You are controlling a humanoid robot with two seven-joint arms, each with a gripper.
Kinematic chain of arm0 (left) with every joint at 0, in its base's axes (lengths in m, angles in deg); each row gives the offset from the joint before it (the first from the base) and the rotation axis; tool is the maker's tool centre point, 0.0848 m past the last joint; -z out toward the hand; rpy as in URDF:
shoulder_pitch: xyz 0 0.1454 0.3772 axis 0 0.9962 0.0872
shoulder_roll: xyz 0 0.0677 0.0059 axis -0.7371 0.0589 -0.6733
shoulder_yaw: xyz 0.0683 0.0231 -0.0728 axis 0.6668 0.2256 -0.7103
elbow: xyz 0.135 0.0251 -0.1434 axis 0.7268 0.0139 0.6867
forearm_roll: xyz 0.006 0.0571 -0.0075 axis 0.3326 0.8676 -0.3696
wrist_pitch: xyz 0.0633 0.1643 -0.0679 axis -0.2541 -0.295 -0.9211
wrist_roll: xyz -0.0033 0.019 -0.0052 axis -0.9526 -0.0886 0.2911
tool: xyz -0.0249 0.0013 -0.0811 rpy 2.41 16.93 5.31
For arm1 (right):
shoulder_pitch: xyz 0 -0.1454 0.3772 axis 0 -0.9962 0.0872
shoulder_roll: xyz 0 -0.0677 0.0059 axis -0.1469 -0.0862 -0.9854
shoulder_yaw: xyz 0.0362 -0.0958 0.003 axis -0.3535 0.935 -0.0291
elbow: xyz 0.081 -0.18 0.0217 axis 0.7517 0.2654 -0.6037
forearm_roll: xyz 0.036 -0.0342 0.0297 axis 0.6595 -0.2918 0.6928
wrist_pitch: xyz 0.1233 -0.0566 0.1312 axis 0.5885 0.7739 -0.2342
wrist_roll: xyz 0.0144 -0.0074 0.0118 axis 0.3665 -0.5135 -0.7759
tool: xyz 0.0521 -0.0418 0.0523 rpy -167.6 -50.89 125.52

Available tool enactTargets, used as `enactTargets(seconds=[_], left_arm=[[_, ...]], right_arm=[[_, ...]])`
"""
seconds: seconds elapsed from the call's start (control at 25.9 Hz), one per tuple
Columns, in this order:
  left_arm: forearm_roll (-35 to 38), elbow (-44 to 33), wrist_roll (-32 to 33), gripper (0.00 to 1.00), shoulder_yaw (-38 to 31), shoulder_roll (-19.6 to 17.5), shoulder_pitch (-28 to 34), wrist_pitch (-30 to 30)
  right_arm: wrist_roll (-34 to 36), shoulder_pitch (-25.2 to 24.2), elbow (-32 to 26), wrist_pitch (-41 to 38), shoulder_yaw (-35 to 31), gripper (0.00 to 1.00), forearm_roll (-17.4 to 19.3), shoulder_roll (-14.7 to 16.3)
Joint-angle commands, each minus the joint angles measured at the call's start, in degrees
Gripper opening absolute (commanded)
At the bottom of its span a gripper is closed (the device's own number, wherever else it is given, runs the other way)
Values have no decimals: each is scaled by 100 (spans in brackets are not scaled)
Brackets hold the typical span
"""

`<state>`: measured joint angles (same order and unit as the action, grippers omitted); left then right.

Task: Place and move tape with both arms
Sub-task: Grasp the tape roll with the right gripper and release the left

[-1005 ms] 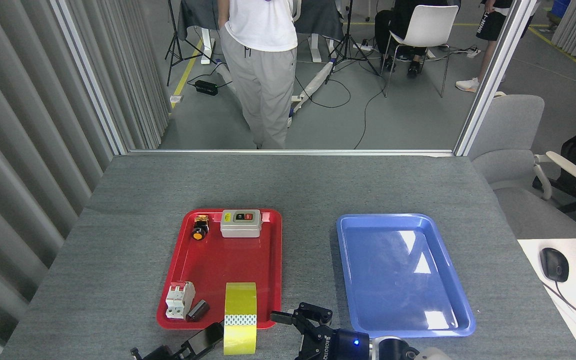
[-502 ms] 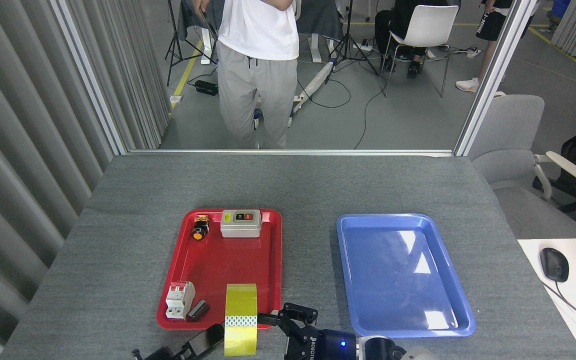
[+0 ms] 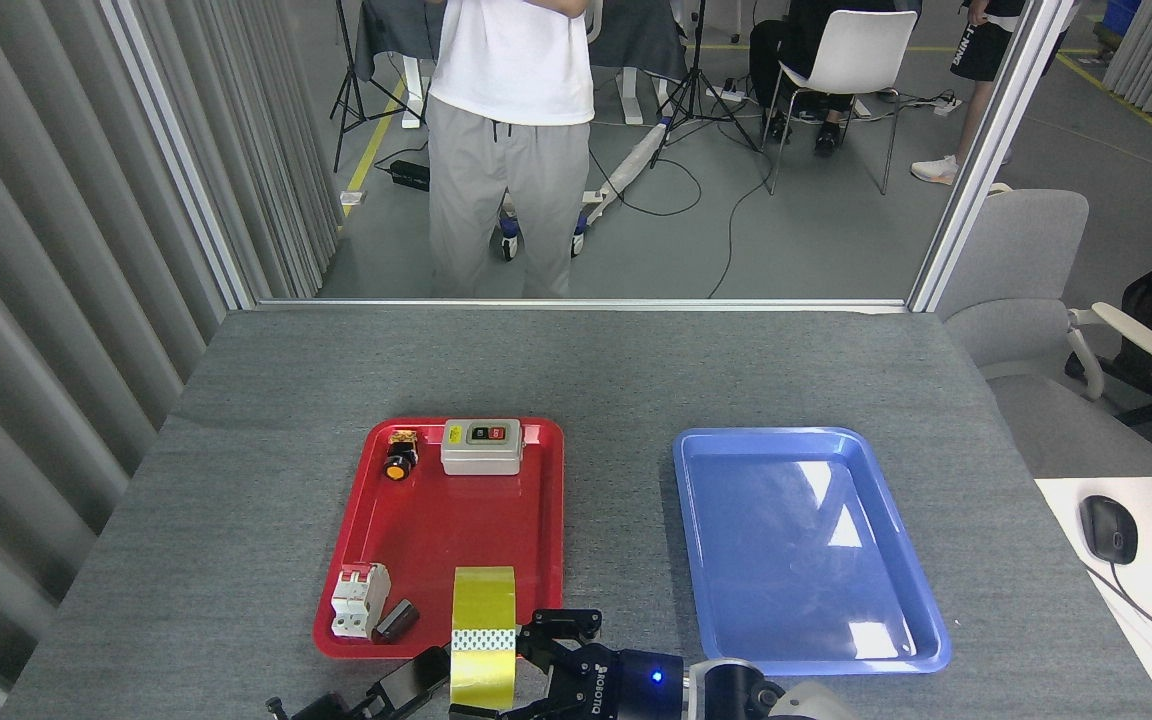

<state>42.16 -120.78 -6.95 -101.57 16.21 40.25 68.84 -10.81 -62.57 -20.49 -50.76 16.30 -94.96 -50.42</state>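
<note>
The tape (image 3: 483, 630), a yellow roll standing on edge, hangs over the front rim of the red tray (image 3: 456, 500). My left gripper (image 3: 434, 686) comes in from the bottom edge. One black finger (image 3: 410, 678) presses the roll's left side, and the gripper is shut on the tape. My right gripper (image 3: 528, 664), with a blue light on its wrist, sits close against the roll's right side. Its fingers are spread open, one above and one below. Most of the left gripper is cut off by the frame's edge.
The red tray also holds a grey switch box (image 3: 481, 446), an orange push button (image 3: 399, 456), a white circuit breaker (image 3: 359, 598) and a small dark part (image 3: 396, 620). A blue tray (image 3: 804, 545) lies to the right. A person (image 3: 511, 130) stands beyond the table.
My right gripper has moved left from beside the blue tray until its fingers reach the tape's right side. The tape and left gripper have barely moved. The person has shifted stance.
</note>
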Motion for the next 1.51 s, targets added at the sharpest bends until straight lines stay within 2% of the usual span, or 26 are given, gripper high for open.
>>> enactTargets(seconds=[0.0, 0.04, 0.19, 0.31, 0.5, 0.54, 0.62, 0.66, 0.7, 1.47], left_arm=[[0, 15, -1, 0, -5, -7, -1, 0], [0, 15, -1, 0, -14, 2, -1, 0], [0, 15, -1, 0, -14, 2, -1, 0], [0, 15, -1, 0, -23, -7, -1, 0], [0, 15, -18, 1, -23, -7, -1, 0], [9, 24, -18, 11, -23, -7, -10, 0], [9, 24, -18, 39, -67, -7, -1, 0], [0, 24, -18, 67, -102, -7, -10, 0], [-9, 15, -1, 100, -111, -7, -1, 9], [185, 59, -177, 100, -120, 2, -10, 79]], right_arm=[[-7, 9, 35, -52, -3, 50, 3, -18], [-7, 9, 35, -61, 6, 46, -6, -18], [-7, 9, 35, -96, -3, 41, -6, -27], [-7, 9, 26, -184, -3, 31, -6, -18], [-7, 0, 35, -193, -3, 29, -6, -18], [-7, -8, 26, -193, -3, 29, -6, -18], [-7, -8, 26, -193, -3, 29, -6, -9], [-7, -8, 26, -193, -3, 29, 3, -9], [-7, -8, 26, -193, -3, 29, -6, -9], [10, 0, 26, -193, -20, 29, 3, 9]])
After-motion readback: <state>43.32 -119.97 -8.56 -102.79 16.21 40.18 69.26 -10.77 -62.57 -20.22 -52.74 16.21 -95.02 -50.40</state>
